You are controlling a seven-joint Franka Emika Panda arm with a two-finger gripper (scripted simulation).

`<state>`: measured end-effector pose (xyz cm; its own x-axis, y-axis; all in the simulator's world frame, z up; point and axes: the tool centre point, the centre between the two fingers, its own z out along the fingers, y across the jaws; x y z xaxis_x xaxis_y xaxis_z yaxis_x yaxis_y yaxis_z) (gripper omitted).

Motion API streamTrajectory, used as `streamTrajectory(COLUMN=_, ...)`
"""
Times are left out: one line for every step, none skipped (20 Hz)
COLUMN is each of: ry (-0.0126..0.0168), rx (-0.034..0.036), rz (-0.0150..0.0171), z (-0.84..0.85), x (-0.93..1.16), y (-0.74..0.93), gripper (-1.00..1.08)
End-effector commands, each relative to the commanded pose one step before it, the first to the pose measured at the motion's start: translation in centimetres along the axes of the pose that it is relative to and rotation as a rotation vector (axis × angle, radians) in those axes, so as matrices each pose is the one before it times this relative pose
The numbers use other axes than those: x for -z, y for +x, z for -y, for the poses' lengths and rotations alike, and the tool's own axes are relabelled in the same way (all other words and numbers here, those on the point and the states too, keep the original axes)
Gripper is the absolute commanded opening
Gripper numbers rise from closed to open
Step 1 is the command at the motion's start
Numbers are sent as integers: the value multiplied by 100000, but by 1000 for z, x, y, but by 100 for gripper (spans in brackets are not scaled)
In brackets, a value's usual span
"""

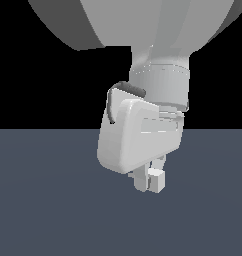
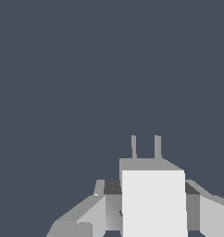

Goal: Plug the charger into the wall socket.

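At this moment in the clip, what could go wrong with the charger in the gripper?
1. The wall socket shows in neither view, so the approach may lack a visible target.
2. The gripper holds the charger near its fingertips; it could twist or slip on contact.
3. The two thin prongs leave little margin for misalignment.

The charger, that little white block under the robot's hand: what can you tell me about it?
The charger is a small, boxy, off-white block with a plain matte look. In the wrist view two thin grey prongs stick out of one end, side by side, pointing away from the camera. The jaws stand on either side of its body and appear shut against it. In the exterior view it hangs just below the gripper, above the dark floor. No socket shows in either view.
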<state>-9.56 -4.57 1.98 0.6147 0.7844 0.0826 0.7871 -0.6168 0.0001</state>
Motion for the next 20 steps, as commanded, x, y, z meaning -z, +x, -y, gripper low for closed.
streamTrajectory(ry=-401, rx=-4495, rz=-76, z=25, x=316, y=382, gripper=-100)
streamTrajectory(ry=-171, rx=-2093, rz=-19, z=13, x=139, y=166, gripper=-100)
streamTrajectory(ry=-181, rx=-2217, rz=-20, z=14, x=147, y=176, gripper=-100)
streamTrajectory(ry=-191, rx=-2339, rz=-21, z=15, x=155, y=186, gripper=-100)
streamTrajectory(ry=-201, rx=-2459, rz=-21, z=15, x=163, y=196, gripper=-100)
streamTrajectory(ry=-210, rx=-2571, rz=-22, z=16, x=170, y=205, gripper=-100)
streamTrajectory(ry=-212, rx=-2594, rz=-21, z=16, x=172, y=207, gripper=-100)
streamTrajectory(ry=-211, rx=-2579, rz=-20, z=15, x=171, y=206, gripper=-100)
streamTrajectory(ry=-210, rx=-2565, rz=-19, z=15, x=170, y=204, gripper=-100)
streamTrajectory(ry=-209, rx=-2551, rz=-18, z=15, x=169, y=203, gripper=-100)
streamTrajectory(ry=-208, rx=-2538, rz=-17, z=14, x=168, y=202, gripper=-100)
streamTrajectory(ry=-207, rx=-2525, rz=-16, z=14, x=167, y=201, gripper=-100)
streamTrajectory(ry=-207, rx=-2513, rz=-15, z=13, x=166, y=200, gripper=-100)
streamTrajectory(ry=-206, rx=-2501, rz=-14, z=13, x=165, y=199, gripper=-100)
streamTrajectory(ry=-206, rx=-2490, rz=-13, z=12, x=165, y=198, gripper=-100)
streamTrajectory(ry=-205, rx=-2480, rz=-11, z=12, x=164, y=198, gripper=-100)
streamTrajectory(ry=-205, rx=-2471, rz=-10, z=12, x=163, y=197, gripper=-100)
streamTrajectory(ry=-205, rx=-2463, rz=-9, z=11, x=162, y=196, gripper=-100)
streamTrajectory(ry=-205, rx=-2455, rz=-8, z=11, x=162, y=195, gripper=-100)
streamTrajectory(ry=-205, rx=-2448, rz=-6, z=10, x=161, y=195, gripper=-100)
